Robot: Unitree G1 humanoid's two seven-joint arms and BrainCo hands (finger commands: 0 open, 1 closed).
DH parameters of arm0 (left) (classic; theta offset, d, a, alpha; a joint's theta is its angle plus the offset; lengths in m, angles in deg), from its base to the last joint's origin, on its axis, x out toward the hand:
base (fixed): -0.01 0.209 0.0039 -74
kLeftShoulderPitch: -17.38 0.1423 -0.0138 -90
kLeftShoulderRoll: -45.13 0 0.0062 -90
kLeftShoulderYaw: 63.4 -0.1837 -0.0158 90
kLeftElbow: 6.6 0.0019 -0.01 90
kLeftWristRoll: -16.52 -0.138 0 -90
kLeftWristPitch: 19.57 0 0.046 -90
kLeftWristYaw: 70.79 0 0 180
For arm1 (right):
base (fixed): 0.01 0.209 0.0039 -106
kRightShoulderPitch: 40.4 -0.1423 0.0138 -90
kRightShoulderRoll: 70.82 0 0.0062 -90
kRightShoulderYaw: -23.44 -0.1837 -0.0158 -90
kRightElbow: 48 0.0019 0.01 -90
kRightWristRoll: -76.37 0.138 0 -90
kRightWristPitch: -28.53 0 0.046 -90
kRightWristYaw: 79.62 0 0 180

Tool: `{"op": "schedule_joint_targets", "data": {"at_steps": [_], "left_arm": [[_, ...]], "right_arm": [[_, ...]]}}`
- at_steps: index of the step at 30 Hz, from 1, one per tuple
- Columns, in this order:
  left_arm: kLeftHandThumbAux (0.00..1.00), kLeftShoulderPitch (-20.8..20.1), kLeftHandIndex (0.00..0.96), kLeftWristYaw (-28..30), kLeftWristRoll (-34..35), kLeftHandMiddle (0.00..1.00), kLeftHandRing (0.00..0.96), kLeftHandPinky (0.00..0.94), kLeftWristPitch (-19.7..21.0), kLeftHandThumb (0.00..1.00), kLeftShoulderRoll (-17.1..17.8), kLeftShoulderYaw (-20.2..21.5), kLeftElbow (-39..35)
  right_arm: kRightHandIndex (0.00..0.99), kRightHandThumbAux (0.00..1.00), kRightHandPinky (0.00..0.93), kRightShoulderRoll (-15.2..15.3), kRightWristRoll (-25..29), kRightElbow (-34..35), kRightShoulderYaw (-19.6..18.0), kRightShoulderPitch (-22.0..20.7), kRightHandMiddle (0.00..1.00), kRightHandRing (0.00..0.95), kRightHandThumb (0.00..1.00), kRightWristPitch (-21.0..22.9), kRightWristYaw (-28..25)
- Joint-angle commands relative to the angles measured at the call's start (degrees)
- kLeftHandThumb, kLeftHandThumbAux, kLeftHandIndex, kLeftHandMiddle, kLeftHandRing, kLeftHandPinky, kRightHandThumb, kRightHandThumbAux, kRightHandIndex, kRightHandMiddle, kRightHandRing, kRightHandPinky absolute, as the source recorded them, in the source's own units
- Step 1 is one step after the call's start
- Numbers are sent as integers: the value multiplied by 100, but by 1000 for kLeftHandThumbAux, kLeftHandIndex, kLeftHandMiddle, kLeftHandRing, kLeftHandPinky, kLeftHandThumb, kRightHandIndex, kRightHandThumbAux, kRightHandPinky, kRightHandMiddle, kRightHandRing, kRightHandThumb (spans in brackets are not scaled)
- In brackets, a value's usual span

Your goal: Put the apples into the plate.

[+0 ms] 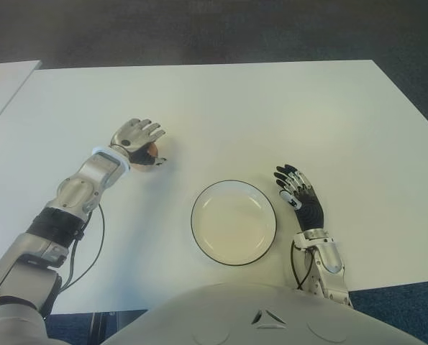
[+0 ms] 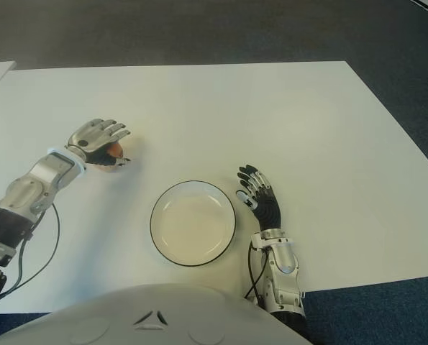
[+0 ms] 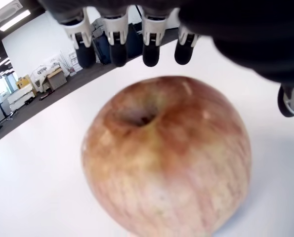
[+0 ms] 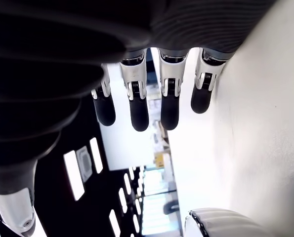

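Observation:
One reddish-yellow apple [image 1: 153,152] sits on the white table [image 1: 271,108], left of the plate. My left hand [image 1: 140,136] is held just over it with its fingers stretched out flat. In the left wrist view the apple [image 3: 166,158] fills the picture, stem hollow up, and the fingertips [image 3: 118,54] stand straight past it, not wrapped round it. The white plate [image 1: 234,223] with a dark rim lies near the table's front edge and holds nothing. My right hand [image 1: 294,188] shows just right of the plate, fingers spread and holding nothing.
A second white table edge [image 1: 5,79] shows at the far left. Dark floor [image 1: 214,29] lies beyond the table's far edge. Cables hang from my left forearm [image 1: 80,190] near the front-left edge.

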Motion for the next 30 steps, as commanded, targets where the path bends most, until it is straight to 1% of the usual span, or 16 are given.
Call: {"op": "schedule_joint_targets", "data": {"at_steps": [1,11,18,26,30], "left_arm": [[227,-46,0,131,36,0,0,0,-17,249,28,-153,158],[226,-31,0,83,-2,0,0,0,110,258,24,-272,317],[234,-25,0,64,23,0,0,0,187,270,21,-300,417],[241,-78,0,-26,35,0,0,0,175,261,46,-330,684],[240,-111,0,-52,-8,0,0,0,170,255,68,-371,770]], "right_arm": [[148,664,188,53,-65,-342,-75,188,222,190,225,281,68],[140,668,175,106,-95,-441,-129,127,214,179,224,313,83],[144,668,196,125,-66,-534,-179,59,218,189,239,310,68],[159,669,192,116,46,-642,-303,-44,210,182,255,273,46],[171,670,207,98,115,-625,-355,-66,206,182,264,210,20]]}}
